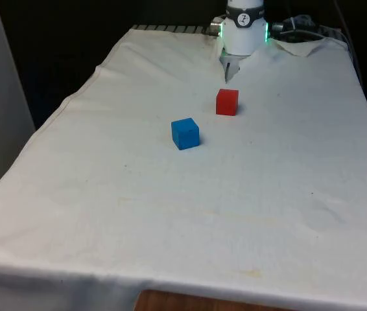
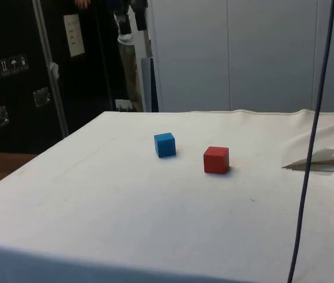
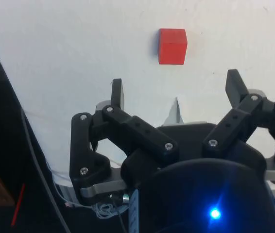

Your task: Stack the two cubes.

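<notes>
A red cube (image 1: 227, 102) sits on the white cloth toward the table's far end. A blue cube (image 1: 185, 133) rests nearer the camera and to the front view's left of it, a short gap apart. The side view shows the blue cube (image 2: 164, 145) and the red cube (image 2: 216, 160) side by side, both flat on the cloth. My gripper (image 1: 227, 70) hangs above the cloth nearer the front camera than the red cube. In the wrist view the gripper (image 3: 176, 90) is open with nothing between its fingers (image 3: 117, 92), and the red cube (image 3: 172, 46) lies ahead of them.
The cloth (image 1: 170, 214) bunches into folds (image 1: 300, 46) near the robot's base. A dark cable (image 2: 310, 147) hangs across the side view at its right. Dark cabinets (image 2: 13, 88) stand beyond the table's edge.
</notes>
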